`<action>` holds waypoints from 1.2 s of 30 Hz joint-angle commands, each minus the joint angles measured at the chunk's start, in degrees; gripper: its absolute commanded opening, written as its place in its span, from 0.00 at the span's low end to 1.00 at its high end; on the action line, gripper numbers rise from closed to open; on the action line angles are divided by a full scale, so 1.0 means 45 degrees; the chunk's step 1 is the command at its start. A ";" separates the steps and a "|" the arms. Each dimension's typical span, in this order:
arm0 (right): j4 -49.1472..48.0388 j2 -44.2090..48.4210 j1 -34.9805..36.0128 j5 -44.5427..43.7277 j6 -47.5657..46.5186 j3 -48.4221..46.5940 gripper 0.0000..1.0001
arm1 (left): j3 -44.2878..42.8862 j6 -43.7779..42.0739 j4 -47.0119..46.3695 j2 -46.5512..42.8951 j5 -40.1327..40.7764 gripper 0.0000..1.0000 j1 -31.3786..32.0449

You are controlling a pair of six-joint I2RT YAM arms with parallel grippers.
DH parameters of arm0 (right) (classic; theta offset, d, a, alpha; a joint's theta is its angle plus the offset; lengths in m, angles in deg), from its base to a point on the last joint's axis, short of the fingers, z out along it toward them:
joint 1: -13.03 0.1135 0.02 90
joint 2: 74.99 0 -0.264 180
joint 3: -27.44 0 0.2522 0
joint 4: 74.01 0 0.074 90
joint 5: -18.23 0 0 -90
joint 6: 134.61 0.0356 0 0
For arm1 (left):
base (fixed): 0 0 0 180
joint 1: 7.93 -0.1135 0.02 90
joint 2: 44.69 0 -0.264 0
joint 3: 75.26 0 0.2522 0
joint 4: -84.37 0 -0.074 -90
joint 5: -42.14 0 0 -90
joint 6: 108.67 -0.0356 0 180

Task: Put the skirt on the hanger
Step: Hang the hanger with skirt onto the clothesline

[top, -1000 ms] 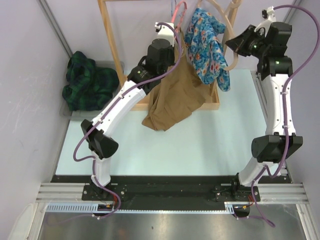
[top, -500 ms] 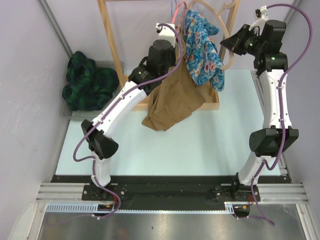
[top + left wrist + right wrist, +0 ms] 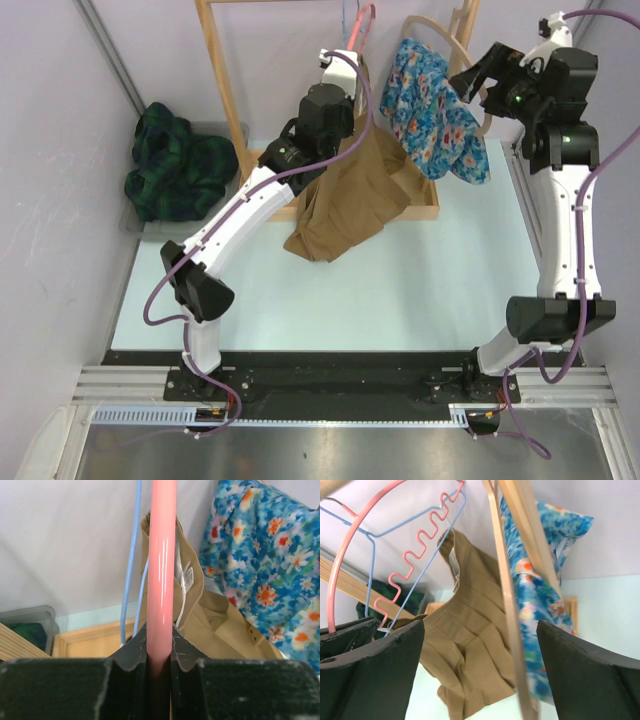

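Observation:
A tan pleated skirt [image 3: 350, 195] hangs from a pink hanger [image 3: 362, 20] at the wooden rack. My left gripper [image 3: 350, 52] is shut on that hanger's pink stem [image 3: 161, 570], its jaws [image 3: 160, 650] pressed against both sides. To the right, a blue floral garment [image 3: 435, 115] drapes over a curved wooden hanger [image 3: 482, 112]. My right gripper [image 3: 478, 68] is open beside it. In the right wrist view the wooden hanger [image 3: 505, 605] runs between the wide jaws [image 3: 480, 629] without touching either, and the tan skirt [image 3: 470, 645] shows behind.
A wooden rack frame [image 3: 225, 100] stands at the back of the table, its base board [image 3: 432, 205] under the clothes. A thin blue wire hanger [image 3: 131, 565] hangs beside the pink one. A dark green plaid garment [image 3: 175, 170] lies in a bin at the left.
My right gripper has opened and let go of the wooden hanger, and that arm has drawn right. The floral garment swung right with its hanger. The left gripper keeps its hold.

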 commanded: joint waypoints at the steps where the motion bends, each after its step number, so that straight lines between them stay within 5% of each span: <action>1: -0.0787 0.1162 -0.0087 -0.1421 -0.0105 0.0505 1.00 | -0.1741 -0.0973 -0.2178 -0.0625 0.0302 0.00 0.0321; 16: -0.1159 0.2979 -0.0770 -0.1485 0.0344 0.1873 1.00 | -0.1023 -0.0505 -0.2196 -0.1582 0.0516 0.00 0.0712; 36: -0.1158 0.5870 -0.0615 -0.1347 0.0872 0.3905 1.00 | -0.1825 0.2229 -0.0204 0.0176 -0.0458 0.00 0.0380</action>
